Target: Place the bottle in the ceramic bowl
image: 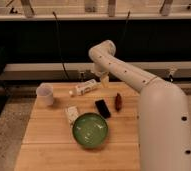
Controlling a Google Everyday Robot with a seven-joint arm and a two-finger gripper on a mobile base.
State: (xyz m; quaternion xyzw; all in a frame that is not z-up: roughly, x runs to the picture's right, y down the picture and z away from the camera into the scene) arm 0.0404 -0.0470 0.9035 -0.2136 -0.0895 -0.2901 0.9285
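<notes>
Currently the gripper (104,80) hangs over the far edge of the wooden table (49,145), at about 12 o'clock from the table's middle, pointing down from the bent white arm (124,70) that reaches in from the right. Its jaws stand spread, with nothing between them.

The bottle (85,88) lies on its side on the table, at 9 o'clock from the gripper and just beside it. It is slanted, with its right end farther back and nearer the gripper. I cannot tell whether the two touch.

The ceramic bowl (90,130) sits upright nearer the front of the table, at 6 o'clock from the bottle and well apart from it; its green inside holds nothing.

A small white box (72,114) lies at 10 o'clock from the bowl, just beside its rim. A flat black object (102,108) lies at 1 o'clock from the bowl, near it, and a dark reddish-brown item (118,101) sits a little beyond that, at 2 o'clock from the black one. A white translucent cup (45,94) stands upright near the left edge, at 9 o'clock from the bottle and apart from it.
</notes>
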